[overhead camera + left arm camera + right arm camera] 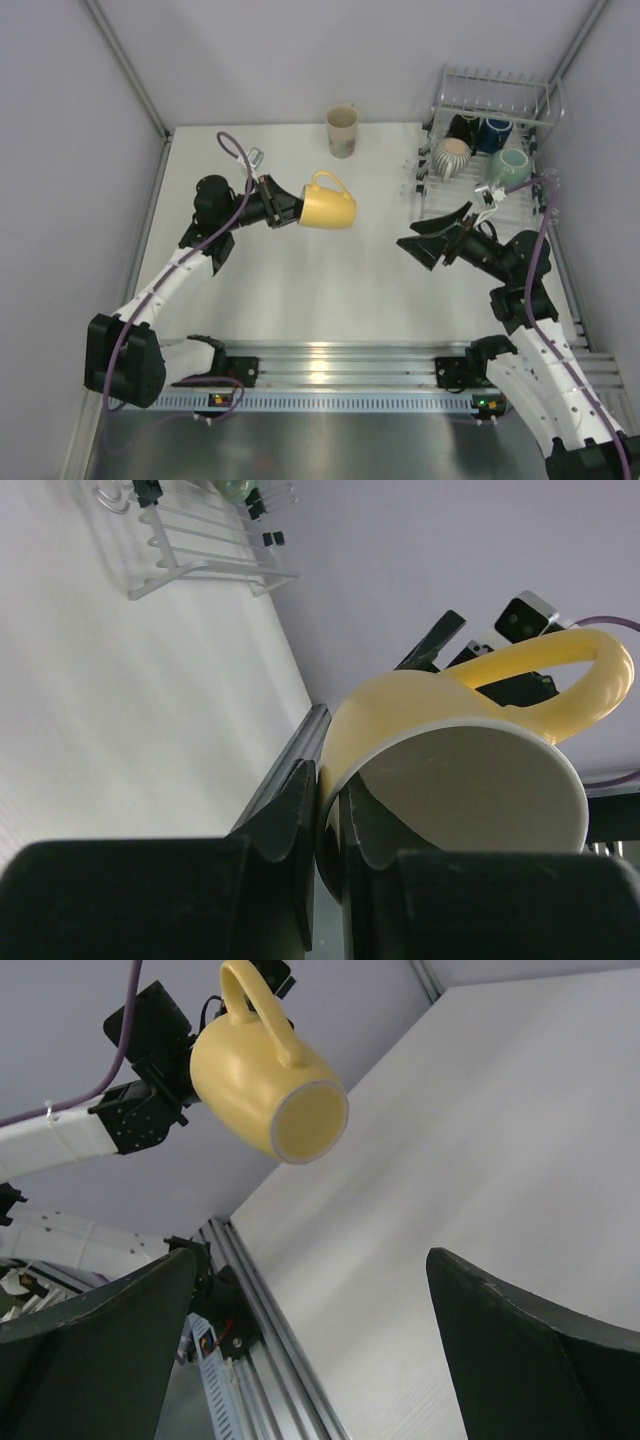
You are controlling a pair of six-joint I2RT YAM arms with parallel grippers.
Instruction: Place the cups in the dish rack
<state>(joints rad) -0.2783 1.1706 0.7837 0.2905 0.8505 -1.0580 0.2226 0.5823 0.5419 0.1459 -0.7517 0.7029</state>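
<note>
Nearest the viewer, a ridged aluminium rail (pixel 340 365) runs along the near edge of a white table (pixel 300 290), with both arm bases bolted to it.

The left arm reaches forward and inward. The left gripper (pixel 292 210) is clamped on the rim of a yellow mug (pixel 330 207). In the left wrist view one black finger (pixel 295 815) presses the outside wall and the other sits inside the mouth. The mug lies on its side, handle upward, its base pointing towards the right arm. It appears to be held clear of the table, though no view shows the gap plainly. A purple cable (pixel 232 145) loops above the left wrist.

To the right of the mug and apart from it, the right gripper (pixel 427 236) points towards it with its fingers spread wide and nothing between them. It stands between the yellow mug and the dish rack (pixel 497 82). The right wrist overlaps the rack's near end in the overhead view.

Further back, a tall cream mug (pixel 342 130) stands upright alone near the table's far edge.

The silver wire rack fills the far right corner. Four mugs sit in it: grey ribbed (pixel 451 157) and teal-green (pixel 510 165) in front, black (pixel 462 128) and dark blue (pixel 495 133) behind. Plain grey walls enclose the table.
</note>
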